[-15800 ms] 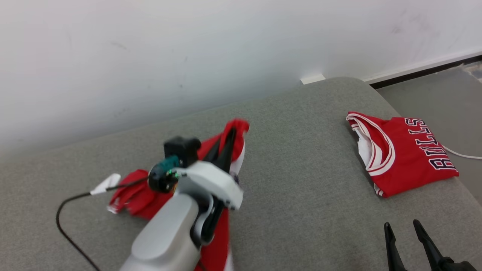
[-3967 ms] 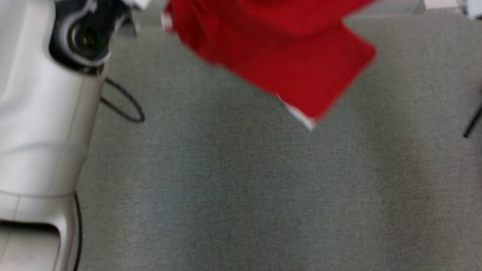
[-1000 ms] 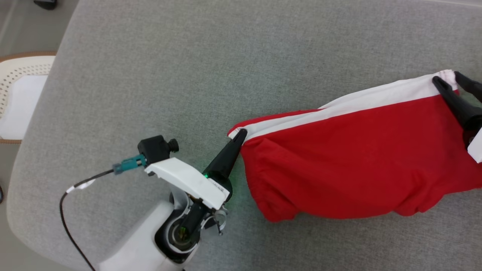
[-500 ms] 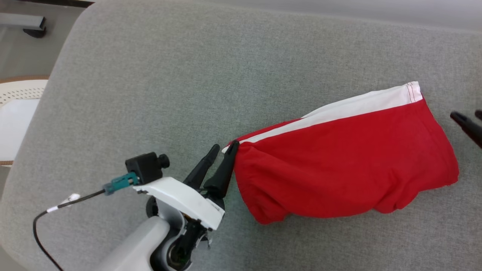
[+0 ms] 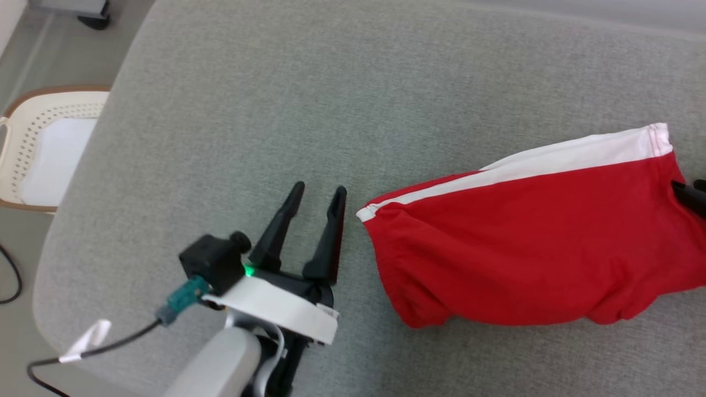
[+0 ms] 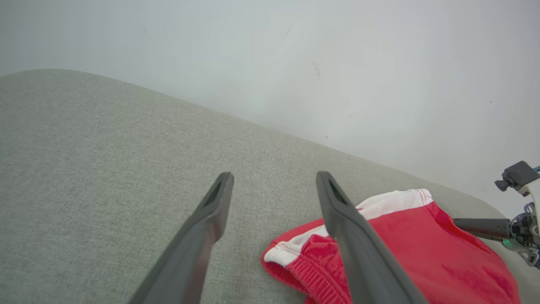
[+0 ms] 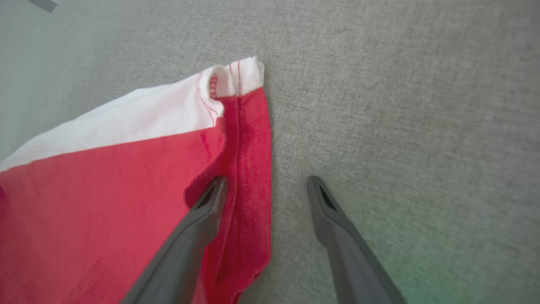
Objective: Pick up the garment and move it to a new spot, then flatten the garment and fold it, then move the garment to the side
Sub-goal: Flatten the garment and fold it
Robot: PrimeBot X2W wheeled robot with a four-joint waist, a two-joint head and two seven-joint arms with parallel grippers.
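Observation:
Red shorts with a white side stripe (image 5: 529,248) lie spread on the grey cushion (image 5: 353,82), waistband end toward the left. My left gripper (image 5: 319,196) stands open just left of the waistband corner, holding nothing; the left wrist view has its fingers (image 6: 270,181) apart with the shorts (image 6: 422,249) to their right. My right gripper (image 5: 692,193) barely shows at the right edge by the hem. In the right wrist view it (image 7: 265,183) is open, one finger (image 7: 202,219) over the red hem (image 7: 249,169), the other above bare cushion.
A cream perforated basket (image 5: 33,149) with a white lining stands on the floor left of the cushion. The cushion's rounded left edge (image 5: 77,220) drops to the floor. A black cable (image 5: 83,353) trails from my left wrist. A white wall (image 6: 337,63) rises behind the cushion.
My left gripper has opened wide and drawn back to the left, off the waistband corner. The right gripper has come back over the hem. The shorts lie as they were; the camera shifted a little.

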